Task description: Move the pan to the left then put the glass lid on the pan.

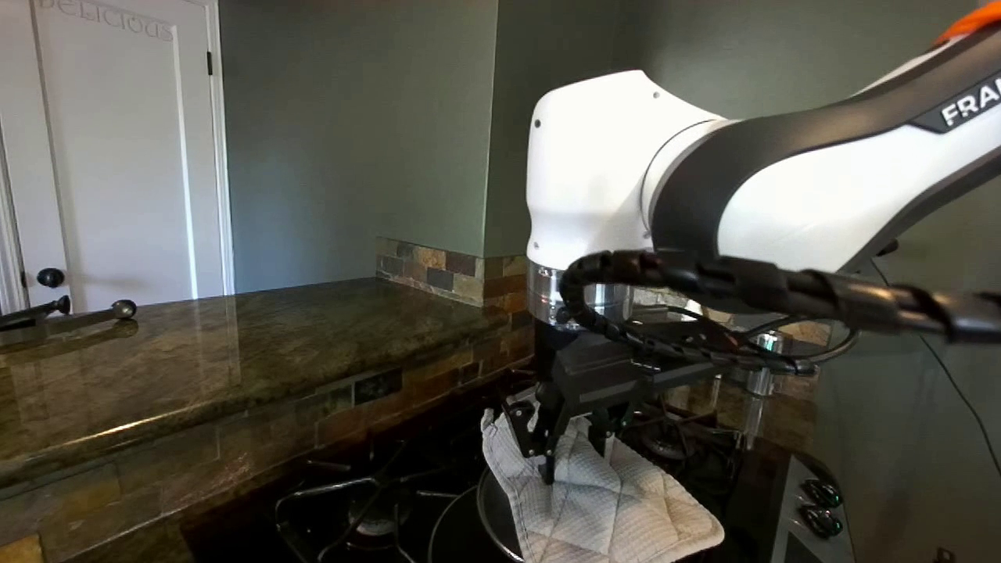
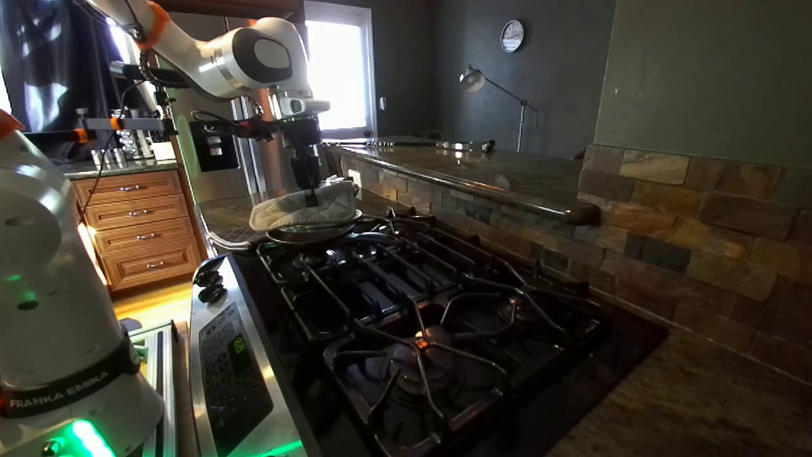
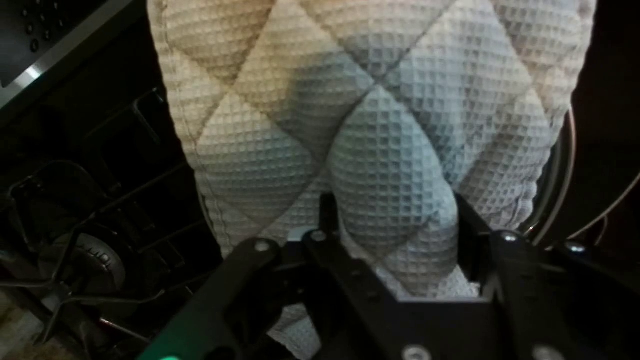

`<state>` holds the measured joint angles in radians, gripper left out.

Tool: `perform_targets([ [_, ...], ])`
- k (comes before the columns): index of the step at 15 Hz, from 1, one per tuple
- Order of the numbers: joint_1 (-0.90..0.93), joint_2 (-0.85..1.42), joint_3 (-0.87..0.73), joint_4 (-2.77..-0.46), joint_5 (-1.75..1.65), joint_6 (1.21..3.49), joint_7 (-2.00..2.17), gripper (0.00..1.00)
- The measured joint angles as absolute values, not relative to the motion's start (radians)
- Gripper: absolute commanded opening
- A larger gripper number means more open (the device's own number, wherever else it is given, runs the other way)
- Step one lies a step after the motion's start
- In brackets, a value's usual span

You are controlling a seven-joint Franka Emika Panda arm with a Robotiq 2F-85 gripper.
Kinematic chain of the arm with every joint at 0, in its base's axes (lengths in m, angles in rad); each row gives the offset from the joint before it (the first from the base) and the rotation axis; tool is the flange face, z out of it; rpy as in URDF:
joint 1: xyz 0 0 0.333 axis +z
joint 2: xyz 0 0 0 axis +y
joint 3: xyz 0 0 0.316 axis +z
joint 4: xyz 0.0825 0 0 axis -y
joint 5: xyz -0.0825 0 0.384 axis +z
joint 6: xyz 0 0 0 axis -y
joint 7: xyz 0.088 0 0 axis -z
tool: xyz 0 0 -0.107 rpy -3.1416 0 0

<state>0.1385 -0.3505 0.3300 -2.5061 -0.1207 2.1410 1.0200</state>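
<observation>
Gripper [image 3: 395,215]: pointing down, fingers part-way apart, a thick fold of fabric filling the gap and apparently squeezed from both sides.
Quilted cloth [image 1: 618,508]: whitish, draped over the pan [image 2: 311,237], standing where the glass lid belongs; its fold is what the gripper holds.
Rim [image 3: 567,175]: bright, curving from under the cloth; the light is too poor there to say whether it is lid or pan.
Pan's place: in an exterior view, near the far edge of the worktop [image 2: 266,301], toward the corner by the knobs [image 2: 211,292]; the leftward move looks done.
Covering the pan: likely the step in hand. Centre the cloth, lower it straight and level until it sits all round, then ease the fingers apart and rise vertically, so the fold slips free undragged.
Wrist view: shows the fold between both fingers, which the exterior views leave unclear.
Exterior views: nearly the whole worktop and the pan's side profile show in an exterior view; the wrist view gives only a part.
</observation>
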Motion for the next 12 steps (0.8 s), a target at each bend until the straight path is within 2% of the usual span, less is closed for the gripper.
perform_targets([
  [12,0.157,-0.469,0.33,-2.624,-0.089,2.344,1.009,0.3],
])
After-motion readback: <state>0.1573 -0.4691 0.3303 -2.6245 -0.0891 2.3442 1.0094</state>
